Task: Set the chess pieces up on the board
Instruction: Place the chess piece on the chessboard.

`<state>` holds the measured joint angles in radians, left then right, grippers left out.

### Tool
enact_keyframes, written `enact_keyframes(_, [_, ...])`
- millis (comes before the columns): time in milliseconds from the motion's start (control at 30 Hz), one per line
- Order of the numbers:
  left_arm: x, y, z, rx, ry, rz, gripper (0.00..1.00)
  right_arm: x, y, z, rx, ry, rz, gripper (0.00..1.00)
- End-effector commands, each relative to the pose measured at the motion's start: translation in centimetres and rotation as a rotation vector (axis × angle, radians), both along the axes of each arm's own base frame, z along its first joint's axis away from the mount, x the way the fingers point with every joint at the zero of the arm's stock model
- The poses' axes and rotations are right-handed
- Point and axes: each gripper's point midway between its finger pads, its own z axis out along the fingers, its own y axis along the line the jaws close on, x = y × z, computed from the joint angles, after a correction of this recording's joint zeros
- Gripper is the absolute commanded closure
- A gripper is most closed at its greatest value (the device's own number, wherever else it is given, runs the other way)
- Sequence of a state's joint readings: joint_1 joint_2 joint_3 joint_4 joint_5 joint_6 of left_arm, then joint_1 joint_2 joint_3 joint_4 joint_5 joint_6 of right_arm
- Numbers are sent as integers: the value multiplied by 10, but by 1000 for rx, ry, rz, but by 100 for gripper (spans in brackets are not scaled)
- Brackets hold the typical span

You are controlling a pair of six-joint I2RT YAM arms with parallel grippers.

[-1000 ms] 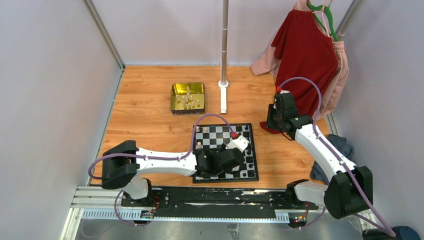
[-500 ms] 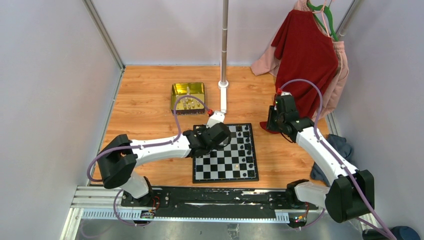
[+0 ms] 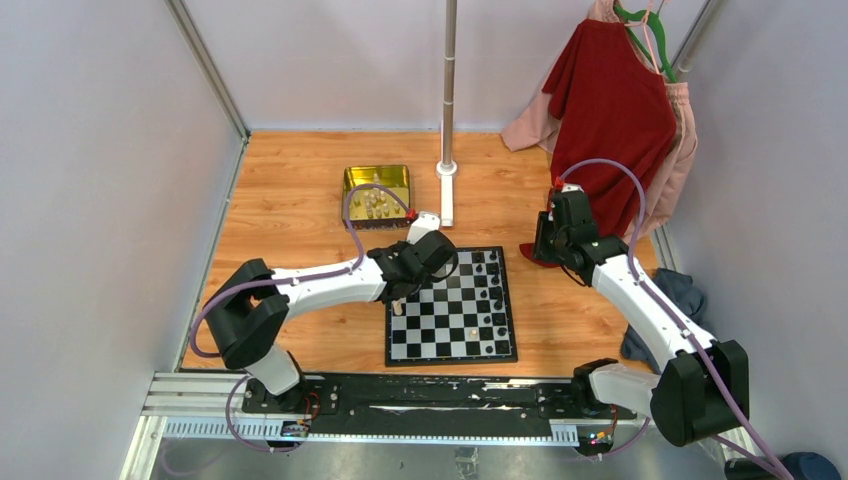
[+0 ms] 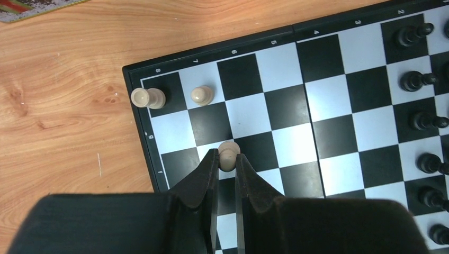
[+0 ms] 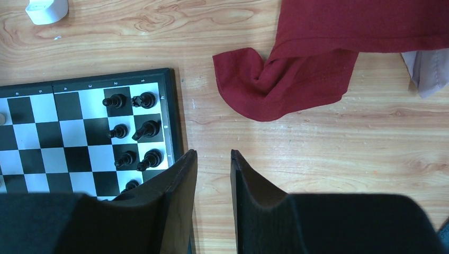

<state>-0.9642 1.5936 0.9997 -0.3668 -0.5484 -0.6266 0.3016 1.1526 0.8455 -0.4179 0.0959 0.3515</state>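
While the left pincer stands almost shut, its two dark fingers pinch a pale chess piece, whose rounded head pokes out just past the tips. Seen end-on, the piece's long axis seems to run straight down toward the board; whether its foot touches a square I cannot tell. It sits over the second file in from the board's left border, a little toward the near edge from the far-left corner. In that corner a pale rook and a pale pawn stand side by side. The black pieces line the side facing the right edge of the table. The left arm reaches in from the near-left, wrist bent down over the board's left side. It is plainly the nearer arm for the pale ranks. The right pincer hangs parted and empty over bare wood just off the board's right border, near a red cloth.
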Motion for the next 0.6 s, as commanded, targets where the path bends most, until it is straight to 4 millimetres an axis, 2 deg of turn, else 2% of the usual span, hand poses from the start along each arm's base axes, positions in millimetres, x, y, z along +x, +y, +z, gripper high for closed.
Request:
enact_keyframes(0, [11,0,-2,-23,-3,47,100,-3,0,1,-4,-9,-5,66])
enact_keyframes(567, [20,13,-19,15,5,79,100,-4,0,-2,-7,-5,-3,66])
